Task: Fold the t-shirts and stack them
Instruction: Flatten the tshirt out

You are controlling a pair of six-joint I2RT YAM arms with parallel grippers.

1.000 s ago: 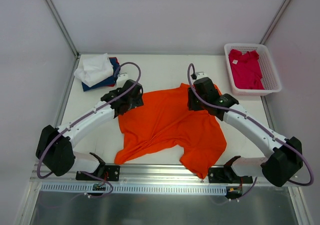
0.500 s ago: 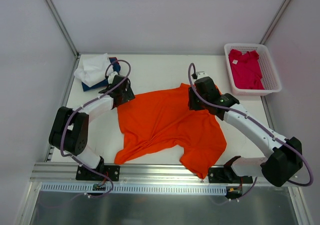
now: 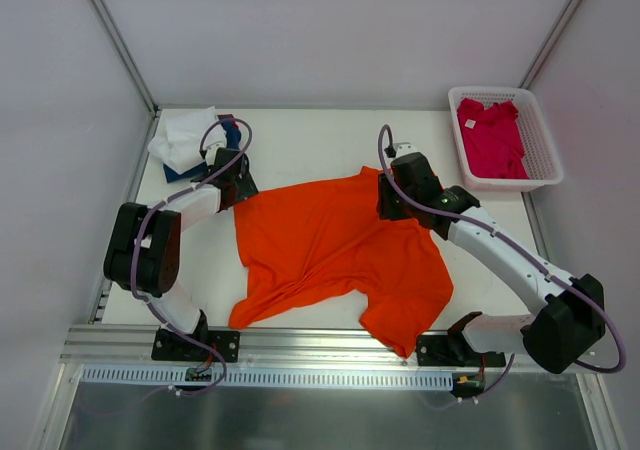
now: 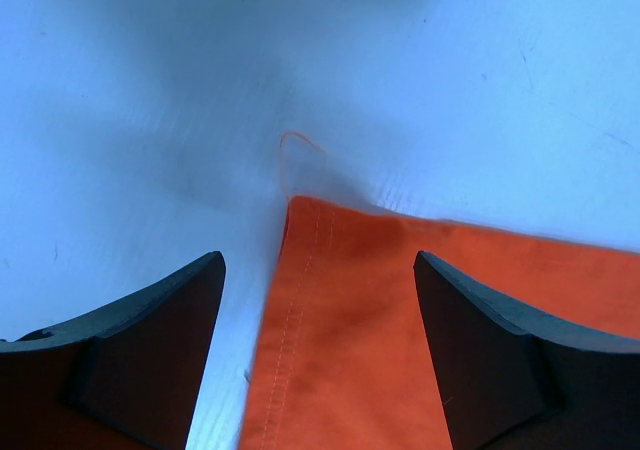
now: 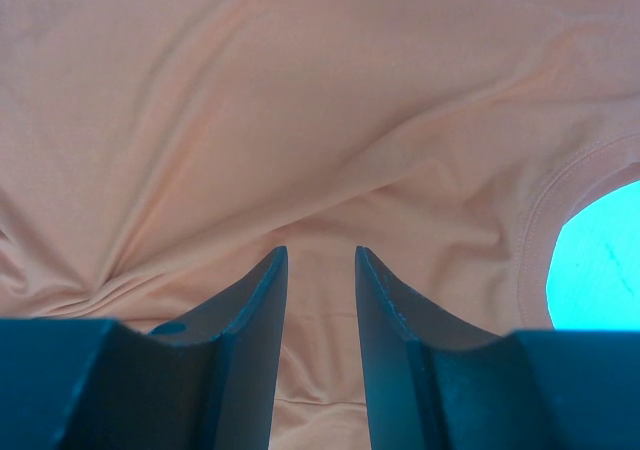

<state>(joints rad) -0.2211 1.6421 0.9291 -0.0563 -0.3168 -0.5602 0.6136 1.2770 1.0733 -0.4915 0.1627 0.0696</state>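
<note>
A white mesh basket (image 3: 543, 155) sits at the white table's (image 3: 320, 145) far right corner

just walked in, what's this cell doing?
Both arms are over the orange t-shirt, which lies spread out and unfolded. The left gripper hangs open over its far-left hem corner, holding nothing. The right gripper is raised above the cloth by the collar; a grip can't be confirmed. A white and navy stack sits far left, and a crimson shirt waits in the basket.
</note>
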